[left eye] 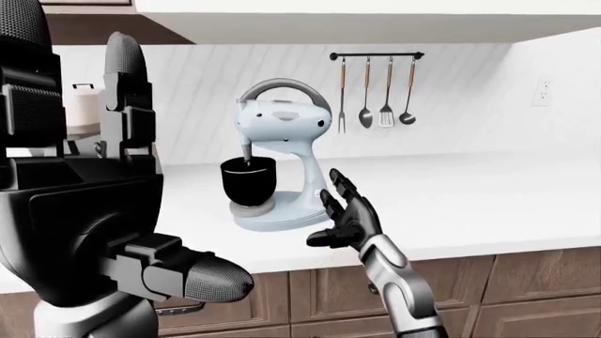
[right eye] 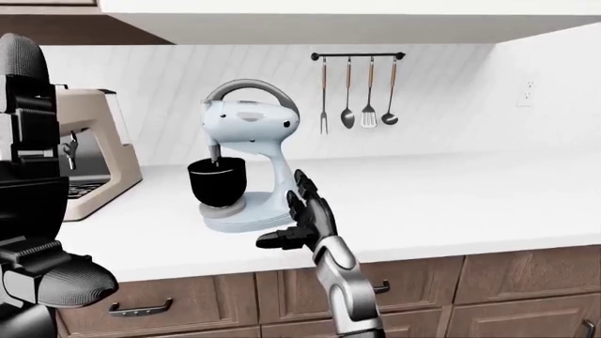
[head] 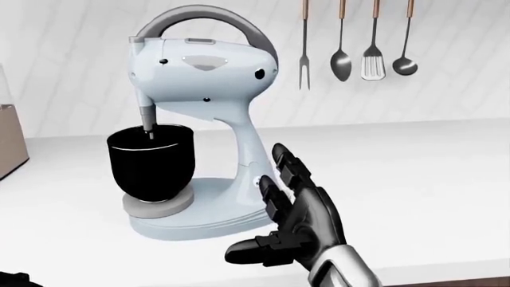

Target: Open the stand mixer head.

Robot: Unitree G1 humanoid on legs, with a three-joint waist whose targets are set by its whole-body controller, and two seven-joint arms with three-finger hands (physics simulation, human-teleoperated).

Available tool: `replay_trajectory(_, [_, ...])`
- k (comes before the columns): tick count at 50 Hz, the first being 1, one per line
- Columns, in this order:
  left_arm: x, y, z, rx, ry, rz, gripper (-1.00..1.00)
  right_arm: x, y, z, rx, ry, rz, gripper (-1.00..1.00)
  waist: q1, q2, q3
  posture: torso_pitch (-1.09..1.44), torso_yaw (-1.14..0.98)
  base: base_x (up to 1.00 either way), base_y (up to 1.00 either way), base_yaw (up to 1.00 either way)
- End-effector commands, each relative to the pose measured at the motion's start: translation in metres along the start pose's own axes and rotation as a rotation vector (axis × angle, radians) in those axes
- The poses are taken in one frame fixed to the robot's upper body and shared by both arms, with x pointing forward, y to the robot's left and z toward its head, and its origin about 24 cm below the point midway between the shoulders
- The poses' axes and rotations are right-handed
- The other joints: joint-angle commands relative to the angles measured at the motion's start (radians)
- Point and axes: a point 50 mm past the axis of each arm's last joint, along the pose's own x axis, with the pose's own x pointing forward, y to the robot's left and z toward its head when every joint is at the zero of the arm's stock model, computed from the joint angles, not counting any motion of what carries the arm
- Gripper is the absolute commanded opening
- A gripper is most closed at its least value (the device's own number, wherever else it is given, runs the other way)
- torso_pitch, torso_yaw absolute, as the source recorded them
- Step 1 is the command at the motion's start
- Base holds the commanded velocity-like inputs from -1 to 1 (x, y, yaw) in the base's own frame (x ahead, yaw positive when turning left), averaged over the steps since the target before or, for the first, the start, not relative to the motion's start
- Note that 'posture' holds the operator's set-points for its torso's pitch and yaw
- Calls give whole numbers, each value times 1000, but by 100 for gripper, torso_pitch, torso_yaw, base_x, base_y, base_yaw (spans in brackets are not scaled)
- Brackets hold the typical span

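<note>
The stand mixer (head: 195, 119) stands on the counter (head: 414, 173). Its head (head: 203, 69) lies above and left of the right hand (head: 295, 224), the nearer hand, with fingers spread open, holding nothing.

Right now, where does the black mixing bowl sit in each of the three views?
Left-eye view: black mixing bowl, left of centre, under the mixer head.
Head view: left of centre, large.
Right-eye view: further left, beside the coffee machine.
Shared landmark: the hanging utensil rack, upper right of the stand mixer.
</note>
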Motion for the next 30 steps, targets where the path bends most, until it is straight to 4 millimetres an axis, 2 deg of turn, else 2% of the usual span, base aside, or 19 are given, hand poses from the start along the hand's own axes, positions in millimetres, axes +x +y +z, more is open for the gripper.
replay_trajectory(1, [2,-1,3,1,-26,-10,100,4,7,20,-18,-89,35,100,0,3,9,-65,0,0,0,0])
replay_trajectory(30, [3,0,5,-1,-29,-7,100,11,8,20,-17,-80,32,100,1,5,10,-65,0,0,0,0])
